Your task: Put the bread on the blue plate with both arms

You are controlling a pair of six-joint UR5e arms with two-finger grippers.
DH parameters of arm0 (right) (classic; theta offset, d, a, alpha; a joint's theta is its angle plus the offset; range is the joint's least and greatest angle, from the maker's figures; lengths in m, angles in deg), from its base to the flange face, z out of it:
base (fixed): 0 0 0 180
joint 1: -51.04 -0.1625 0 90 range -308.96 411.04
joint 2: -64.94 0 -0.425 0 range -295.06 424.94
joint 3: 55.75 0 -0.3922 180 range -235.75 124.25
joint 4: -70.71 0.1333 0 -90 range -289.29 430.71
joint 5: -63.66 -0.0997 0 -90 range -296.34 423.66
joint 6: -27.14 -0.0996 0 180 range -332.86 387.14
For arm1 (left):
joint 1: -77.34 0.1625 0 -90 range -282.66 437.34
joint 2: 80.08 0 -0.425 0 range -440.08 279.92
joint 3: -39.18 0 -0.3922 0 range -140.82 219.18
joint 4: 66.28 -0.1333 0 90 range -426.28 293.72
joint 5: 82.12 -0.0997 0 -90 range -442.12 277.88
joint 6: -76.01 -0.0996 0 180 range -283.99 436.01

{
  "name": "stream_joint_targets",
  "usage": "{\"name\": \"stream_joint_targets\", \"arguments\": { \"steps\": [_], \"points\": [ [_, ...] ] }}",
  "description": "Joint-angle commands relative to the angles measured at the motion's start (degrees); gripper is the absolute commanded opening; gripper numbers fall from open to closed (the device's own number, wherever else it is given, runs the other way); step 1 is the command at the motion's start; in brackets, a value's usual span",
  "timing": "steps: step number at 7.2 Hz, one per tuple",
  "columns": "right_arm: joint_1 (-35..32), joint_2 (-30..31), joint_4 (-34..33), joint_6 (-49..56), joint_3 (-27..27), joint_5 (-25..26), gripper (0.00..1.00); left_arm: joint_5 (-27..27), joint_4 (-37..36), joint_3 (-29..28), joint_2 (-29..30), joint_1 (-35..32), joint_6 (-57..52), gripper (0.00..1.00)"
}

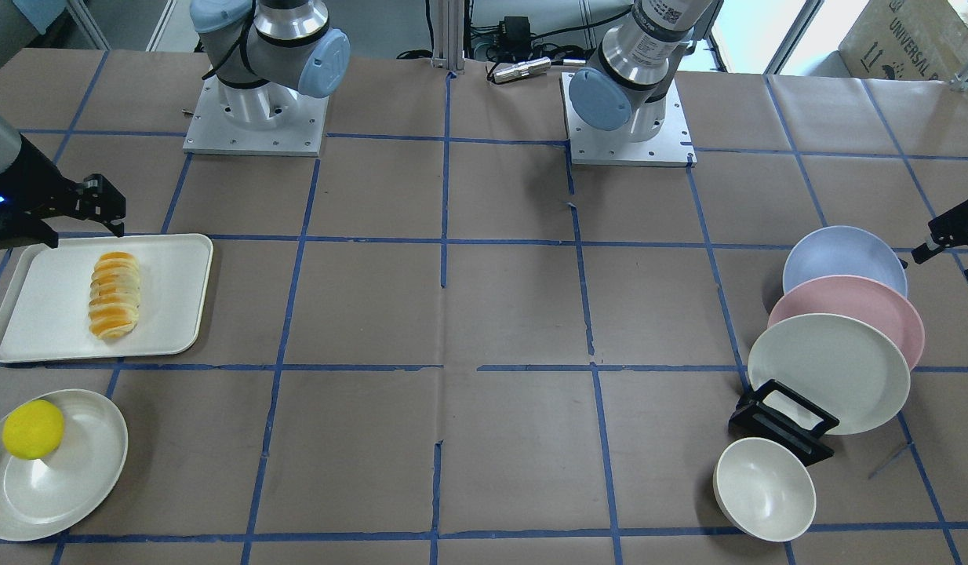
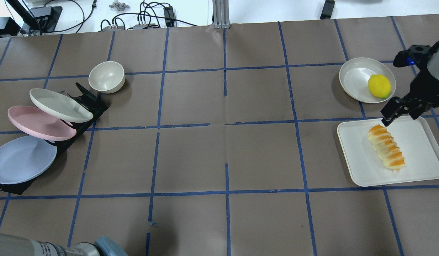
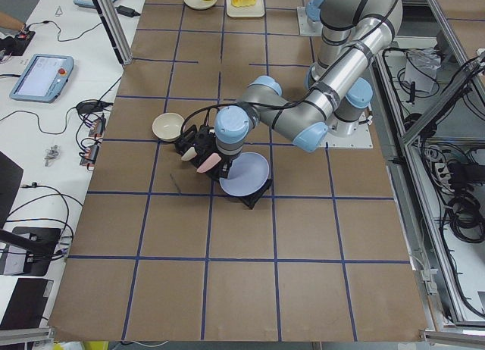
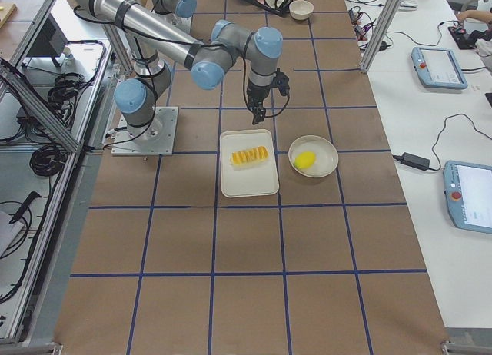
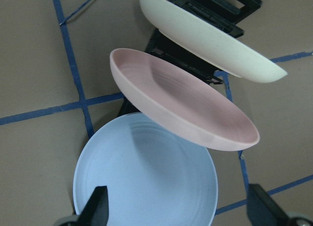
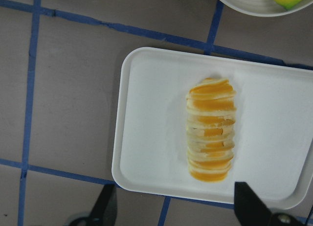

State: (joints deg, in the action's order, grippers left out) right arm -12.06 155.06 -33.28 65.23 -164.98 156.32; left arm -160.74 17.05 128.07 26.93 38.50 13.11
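Bread (image 2: 386, 147) is lying flat on the white tray (image 2: 358, 167), with its long axis across the tray, running from the robot side to the far side. The blue plate (image 5: 146, 172) is well apart from it (leaning in the black rack (image 2: 96, 106)). The right gripper (image 6: 175, 207) hovers over the tray, spread wide and holding nothing. The left gripper (image 5: 180, 210) is also spread wide, over the plate.

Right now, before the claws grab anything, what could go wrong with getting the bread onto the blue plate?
The blue plate sits tucked under the pink plate in the rack, so the open left claw might bump the pink one when pulling it out. The bread lies loose on the white tray, and the open right claw hangs past its end; a grab there could tip or drop it.
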Motion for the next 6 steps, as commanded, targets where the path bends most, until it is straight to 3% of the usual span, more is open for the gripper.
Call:
{"name": "stream_joint_targets", "arguments": {
  "steps": [1,4,6],
  "points": [
    [3.51,-1.52,-5.67,1.54,-3.34,-0.11,0.86,0.05,-1.24,-2.74,5.55,0.34,-1.00,1.00],
    [4.48,-4.42,-11.30,5.32,-6.42,-0.11,0.86,1.98,-4.58,-3.63,15.03,0.17,-1.00,1.00],
    [4.48,-6.53,-14.31,6.37,-7.83,-0.11,0.86,1.81,-5.55,-3.11,16.39,0.26,-1.79,1.00]
  ]
}}
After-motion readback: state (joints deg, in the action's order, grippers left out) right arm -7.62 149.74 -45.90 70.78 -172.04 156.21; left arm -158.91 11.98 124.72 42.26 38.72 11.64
